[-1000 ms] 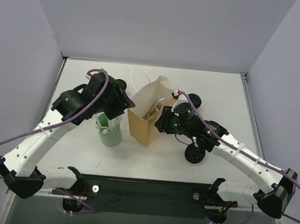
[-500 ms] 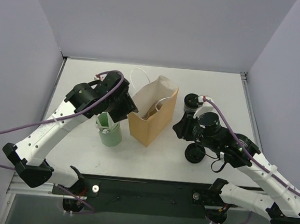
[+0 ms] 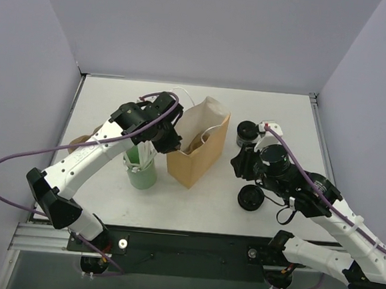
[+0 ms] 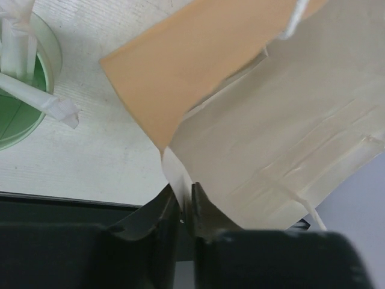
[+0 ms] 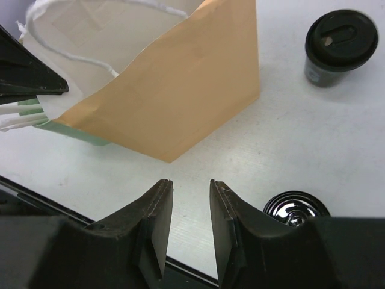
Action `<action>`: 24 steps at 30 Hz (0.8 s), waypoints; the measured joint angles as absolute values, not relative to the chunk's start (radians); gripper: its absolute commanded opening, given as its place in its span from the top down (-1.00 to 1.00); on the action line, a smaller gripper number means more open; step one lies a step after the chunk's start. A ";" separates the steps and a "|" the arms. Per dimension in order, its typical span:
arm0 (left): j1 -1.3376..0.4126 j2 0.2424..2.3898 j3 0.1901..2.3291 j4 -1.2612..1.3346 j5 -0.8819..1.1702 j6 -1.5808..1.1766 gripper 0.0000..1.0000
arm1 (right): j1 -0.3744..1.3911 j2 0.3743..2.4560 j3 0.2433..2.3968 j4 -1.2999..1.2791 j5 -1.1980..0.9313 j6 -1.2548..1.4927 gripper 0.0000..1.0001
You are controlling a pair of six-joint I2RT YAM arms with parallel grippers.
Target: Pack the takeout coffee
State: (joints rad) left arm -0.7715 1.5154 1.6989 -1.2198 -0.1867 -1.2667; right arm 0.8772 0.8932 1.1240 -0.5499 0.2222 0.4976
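The takeout coffee [image 3: 247,133] is a small black cup with a black lid on it. It stands upright right of the brown paper bag [image 3: 196,151] and shows at the top right of the right wrist view [image 5: 340,46]. My left gripper [image 3: 172,143] is shut on the bag's near left rim, and its fingertips [image 4: 185,196] pinch the paper [image 4: 258,150]. My right gripper [image 5: 191,184] hovers open and empty over the table between the bag [image 5: 180,96] and the cup. From above it [image 3: 240,164] sits just below the coffee.
A green cup [image 3: 141,172] holding white wrapped sticks stands left of the bag, under my left arm [image 4: 24,90]. A flat black round lid [image 3: 250,198] lies below my right gripper [image 5: 295,211]. A brownish round thing [image 3: 79,142] peeks out behind the left arm.
My left gripper moved right to the bag's rim and closed on it. My right gripper drew back from the bag toward the right and now hovers over the table.
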 measured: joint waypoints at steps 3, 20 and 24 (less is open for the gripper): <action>-0.767 1.539 1.721 -1.214 -0.187 -1.256 0.84 | 0.846 0.900 1.175 -0.567 0.249 0.465 0.27; -0.619 1.741 1.946 -1.277 -0.123 -0.991 0.71 | 0.419 1.169 1.433 -0.609 0.247 0.476 -0.28; -0.563 1.741 1.981 -1.308 -0.103 -0.899 0.46 | 0.309 1.254 1.486 -0.608 0.211 0.469 -0.52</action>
